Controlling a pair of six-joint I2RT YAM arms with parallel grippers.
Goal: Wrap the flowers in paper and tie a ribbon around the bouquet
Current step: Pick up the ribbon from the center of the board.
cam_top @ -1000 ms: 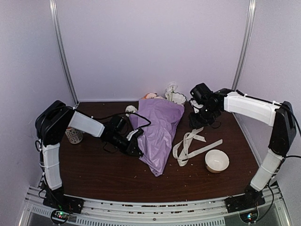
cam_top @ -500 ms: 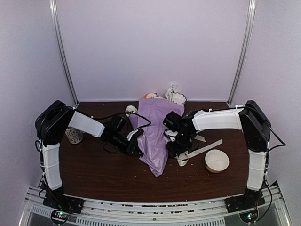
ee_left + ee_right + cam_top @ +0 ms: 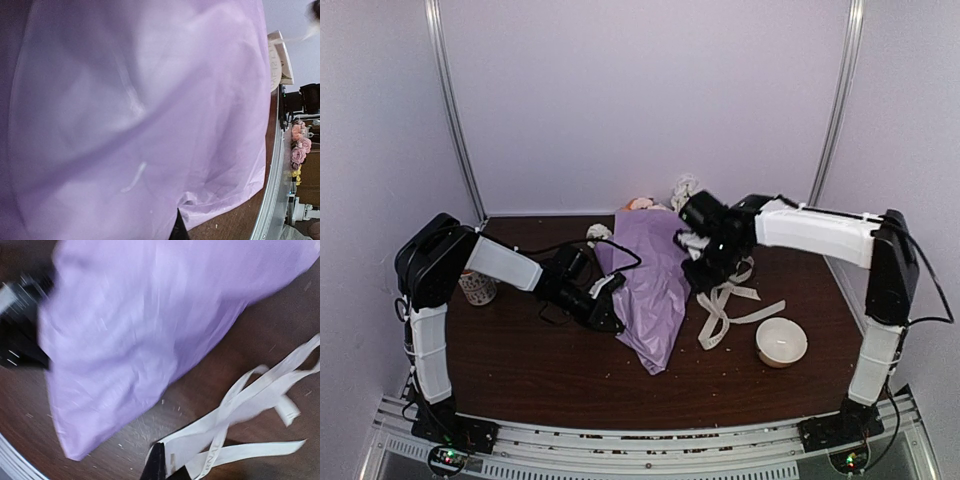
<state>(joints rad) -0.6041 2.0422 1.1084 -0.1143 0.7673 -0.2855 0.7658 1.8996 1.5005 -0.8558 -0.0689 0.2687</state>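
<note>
The bouquet (image 3: 655, 285) lies mid-table as a purple paper (image 3: 140, 100) cone, narrow end toward me. Flowers (image 3: 640, 203) poke out of its far end. My left gripper (image 3: 607, 312) sits at the cone's left edge, shut on the paper, which fills the left wrist view around one dark fingertip (image 3: 178, 229). The cream ribbon (image 3: 728, 308) trails in loops on the table right of the cone. My right gripper (image 3: 708, 268) is shut on the ribbon (image 3: 235, 415) partway along, held between its fingertips (image 3: 157, 462) just off the cone's right side (image 3: 150, 330).
A round white bowl (image 3: 781, 342) stands at the front right, close to one of the ribbon's loose ends. A patterned mug (image 3: 477, 288) sits at the left edge behind my left arm. Grey walls close in the back and sides.
My right arm swung from the back right down to the ribbon, shut on it, and pulled back toward the cone's far end, dragging the ribbon along. The left arm has stayed still.
</note>
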